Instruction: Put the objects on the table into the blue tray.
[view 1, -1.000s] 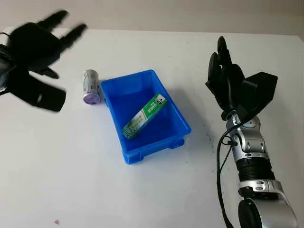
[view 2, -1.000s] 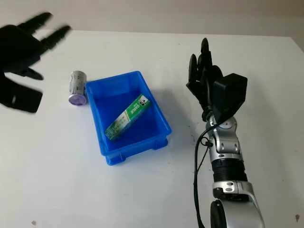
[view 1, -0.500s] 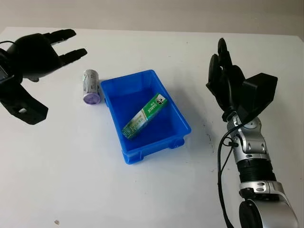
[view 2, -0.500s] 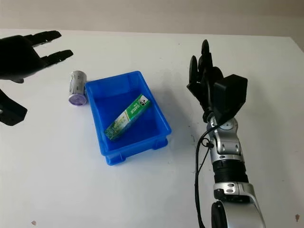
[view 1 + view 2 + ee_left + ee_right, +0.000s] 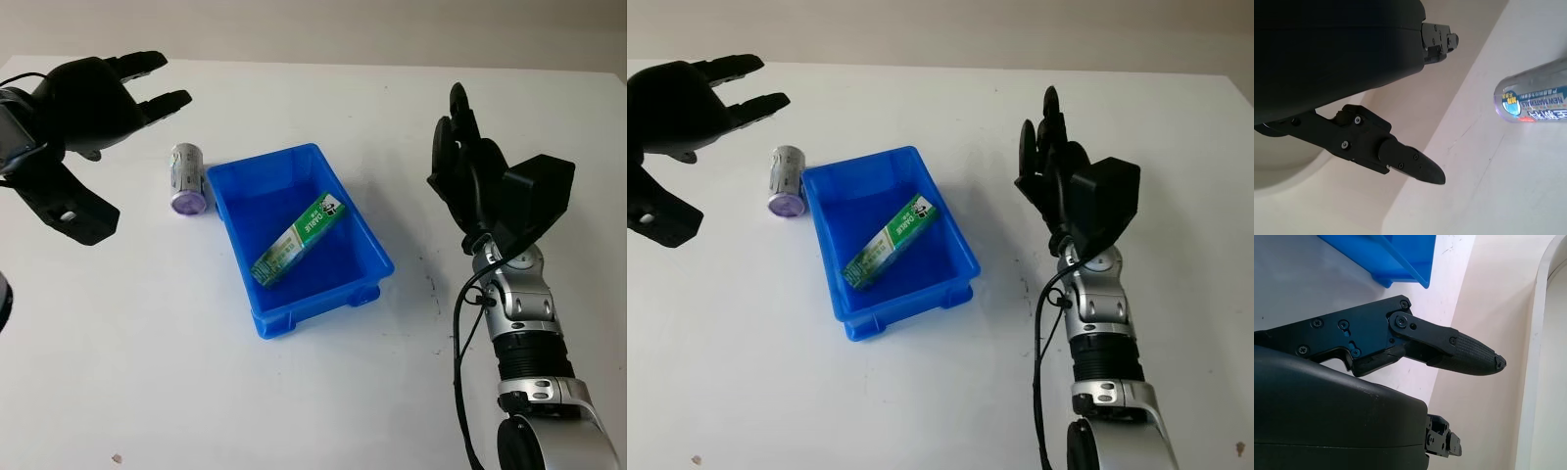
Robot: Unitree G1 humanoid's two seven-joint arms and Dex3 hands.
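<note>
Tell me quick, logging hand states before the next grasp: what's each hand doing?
Left hand: open, holding nothing, in the air beside the can.
Right hand: open, holding nothing, right of the tray.

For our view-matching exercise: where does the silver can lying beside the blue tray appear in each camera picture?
Left eye view: silver can on its side, upper left, just left of the blue tray.
Right eye view: same spot, left of the tray.
Left wrist view: its printed end at the picture's edge.
Right wrist view: not in it.
Shared landmark: the blue tray.
</note>
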